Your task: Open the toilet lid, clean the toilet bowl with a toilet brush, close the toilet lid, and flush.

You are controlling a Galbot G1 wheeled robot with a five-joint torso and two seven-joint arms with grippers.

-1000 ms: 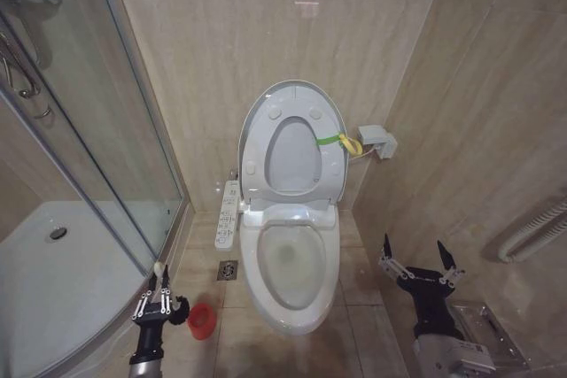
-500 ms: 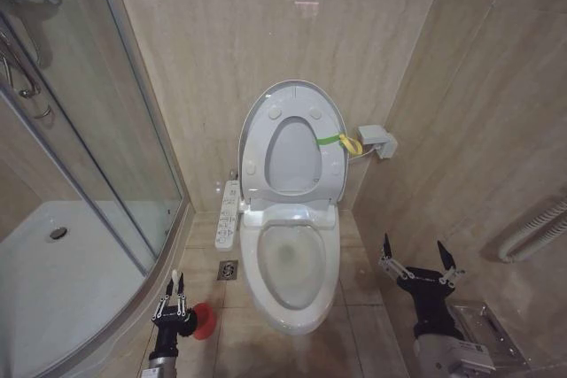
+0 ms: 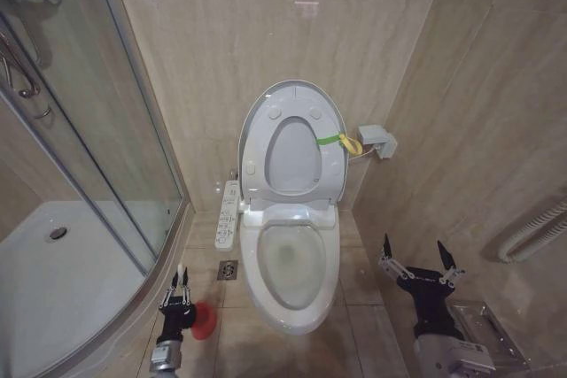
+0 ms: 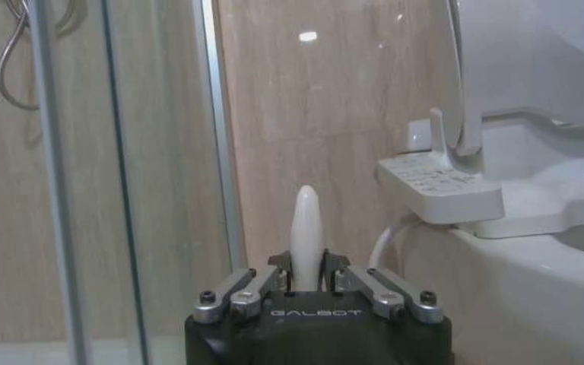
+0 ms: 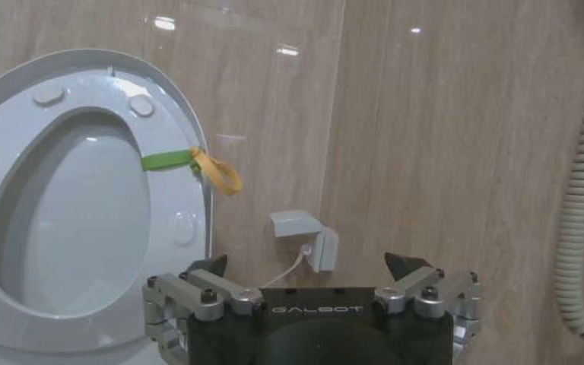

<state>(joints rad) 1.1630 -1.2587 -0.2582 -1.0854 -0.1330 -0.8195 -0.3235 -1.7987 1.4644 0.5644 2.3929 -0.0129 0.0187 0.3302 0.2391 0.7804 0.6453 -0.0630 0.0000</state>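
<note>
Toilet lid (image 3: 293, 143) raised upright against the wall behind the toilet bowl (image 3: 288, 265), left gripper (image 3: 180, 293) low beside the bowl's left side, fingers closed around the white toilet brush (image 4: 306, 234) handle above the red holder cup (image 3: 203, 320), right gripper (image 3: 419, 261) right of the bowl, fingers spread wide, empty.

The left hand (image 3: 182, 292) covers only the left edge of the red holder cup (image 3: 203, 320).

Black end effector (image 5: 315, 277), silver screwed knuckles, "GALBOT" lettering.
</note>
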